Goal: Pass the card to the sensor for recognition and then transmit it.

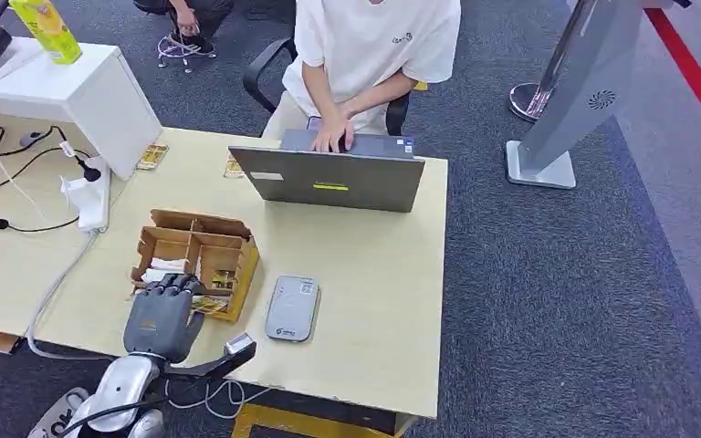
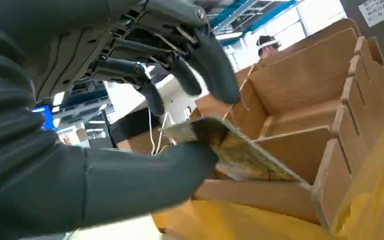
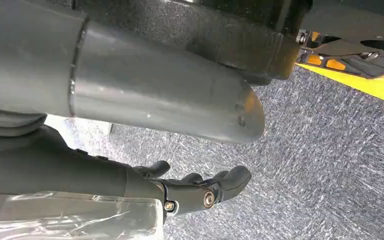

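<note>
My left wrist view shows the left hand (image 2: 145, 125) closing on a patterned card (image 2: 240, 150) at the brown cardboard divided box (image 1: 196, 251); the right hand (image 3: 200, 192) hangs with fingers loosely apart, holding nothing.

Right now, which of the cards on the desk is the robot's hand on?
The card at the cardboard box, touched by the left hand; the other two cards lie untouched near the laptop.

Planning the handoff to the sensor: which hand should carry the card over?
Left. The left hand is at the cardboard box and already has its thumb against the card, with the grey sensor right beside the box. The right hand hangs over the carpet, holding nothing.
</note>
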You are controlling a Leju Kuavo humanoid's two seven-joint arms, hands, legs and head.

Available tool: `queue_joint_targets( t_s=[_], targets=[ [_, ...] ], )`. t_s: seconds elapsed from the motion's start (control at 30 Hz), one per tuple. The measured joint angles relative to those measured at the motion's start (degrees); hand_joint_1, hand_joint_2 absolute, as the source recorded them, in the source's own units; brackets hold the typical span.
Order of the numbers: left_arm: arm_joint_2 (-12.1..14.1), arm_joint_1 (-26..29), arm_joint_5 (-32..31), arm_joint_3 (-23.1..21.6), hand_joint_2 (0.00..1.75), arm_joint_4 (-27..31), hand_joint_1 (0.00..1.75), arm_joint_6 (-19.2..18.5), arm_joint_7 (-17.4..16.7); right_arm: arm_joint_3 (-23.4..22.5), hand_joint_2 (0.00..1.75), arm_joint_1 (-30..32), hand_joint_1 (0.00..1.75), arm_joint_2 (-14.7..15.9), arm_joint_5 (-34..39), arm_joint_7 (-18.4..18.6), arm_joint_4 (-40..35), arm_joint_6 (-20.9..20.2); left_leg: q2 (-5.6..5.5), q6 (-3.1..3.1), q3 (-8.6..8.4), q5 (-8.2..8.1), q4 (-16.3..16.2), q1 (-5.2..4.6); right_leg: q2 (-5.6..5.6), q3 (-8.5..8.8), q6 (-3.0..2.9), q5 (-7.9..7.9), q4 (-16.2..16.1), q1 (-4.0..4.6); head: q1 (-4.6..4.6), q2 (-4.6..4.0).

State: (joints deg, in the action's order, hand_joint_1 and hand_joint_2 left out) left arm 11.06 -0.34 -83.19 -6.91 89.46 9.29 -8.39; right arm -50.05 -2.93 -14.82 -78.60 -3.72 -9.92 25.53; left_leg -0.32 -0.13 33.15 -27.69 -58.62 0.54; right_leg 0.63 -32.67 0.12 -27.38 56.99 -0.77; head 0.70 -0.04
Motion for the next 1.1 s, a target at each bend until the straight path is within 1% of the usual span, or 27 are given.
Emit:
queue_joint_targets(
  t_s=[0.37,0.6,0.73,0.8,0.9,0.97,1.1],
  targets=[
    [0.0,0.1,0.6,0.0,1.75,-0.2,1.75,-0.4,0.1,0.0,0.00,0.0,0.00,0.0,0.1,0.0,0.0,0.0,0.00,0.00,0.00,0.00,0.0,0.00,0.00,0.00,0.00,0.00,0.0,0.00,-0.02,0.00],
    [0.0,0.1,-0.8,-0.6,1.75,-0.1,1.75,1.9,0.4,0.0,0.00,0.0,0.00,0.0,0.2,0.0,0.0,0.0,0.00,0.00,-0.01,0.00,0.0,0.00,0.00,0.00,0.00,0.00,0.0,0.00,-0.02,0.00],
    [0.0,0.0,-1.3,-1.4,1.75,0.2,1.75,2.0,0.3,0.0,0.00,0.0,0.00,0.0,0.4,0.0,0.0,0.0,0.00,0.00,-0.01,0.00,0.0,0.00,0.00,0.00,0.00,0.00,0.0,0.00,-0.02,0.00],
    [0.0,-0.1,-1.7,-2.0,1.75,1.0,1.75,2.2,1.0,0.0,0.00,0.0,0.00,0.0,0.8,0.1,0.0,0.0,0.00,0.00,-0.02,0.00,0.0,0.00,0.00,0.00,0.00,0.00,0.0,0.00,-0.02,0.00],
    [0.2,-0.7,-4.7,-4.0,1.75,4.2,1.75,4.4,1.2,-0.1,0.00,0.0,0.00,0.0,1.4,0.1,0.0,0.0,-0.02,0.00,-0.01,0.01,0.0,0.00,0.00,0.00,0.00,0.00,0.0,0.00,0.00,0.00],
    [0.6,-2.1,-6.2,-6.8,1.75,7.5,1.75,5.2,1.2,-0.2,0.00,0.0,0.00,0.0,1.8,0.0,0.0,0.0,-0.07,0.01,-0.01,0.01,0.0,-0.01,-0.05,0.03,0.00,0.00,0.0,-0.01,0.00,0.00],
    [1.8,-4.8,-6.7,-13.9,1.75,14.5,1.75,5.2,1.0,-0.7,0.00,0.0,0.00,0.0,3.0,-0.2,0.0,0.0,-0.06,0.01,-0.02,0.01,0.0,-0.01,-0.02,0.04,0.01,0.01,0.0,-0.01,-0.04,0.00]
  ],
)
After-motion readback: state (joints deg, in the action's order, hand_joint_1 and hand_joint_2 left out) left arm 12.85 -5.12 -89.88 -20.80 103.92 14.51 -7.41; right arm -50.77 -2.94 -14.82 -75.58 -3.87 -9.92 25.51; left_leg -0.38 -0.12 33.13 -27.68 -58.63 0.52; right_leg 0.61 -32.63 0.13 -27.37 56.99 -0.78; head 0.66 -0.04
